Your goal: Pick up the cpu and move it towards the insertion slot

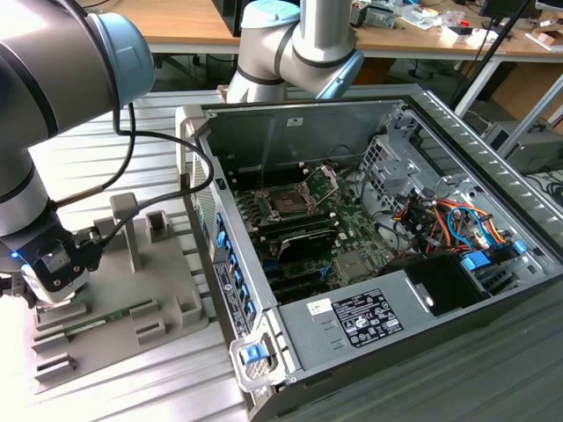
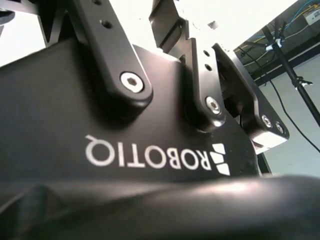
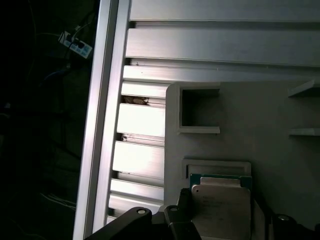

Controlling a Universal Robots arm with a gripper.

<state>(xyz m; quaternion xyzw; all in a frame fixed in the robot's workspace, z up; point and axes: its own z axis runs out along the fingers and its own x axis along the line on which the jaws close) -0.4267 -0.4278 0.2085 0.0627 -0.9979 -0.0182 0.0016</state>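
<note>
My gripper (image 1: 48,290) sits over the cpu (image 3: 220,210) in its holder (image 3: 215,164), at the exterior view's left, well apart from the slot (image 1: 288,202). It grips the cpu. A crooked hold could drop the cpu.

Even room light in the exterior view; glare bleaches the table (image 1: 88,154) at eight o'clock, and the computer case (image 1: 290,132) is shadowed inside. In the first wrist view the rails (image 3: 140,120) and the cpu (image 3: 220,207) gleam.

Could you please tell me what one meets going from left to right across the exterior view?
Gripper → upright grey post → blue latch → insertion slot → orange and blue cables.
</note>
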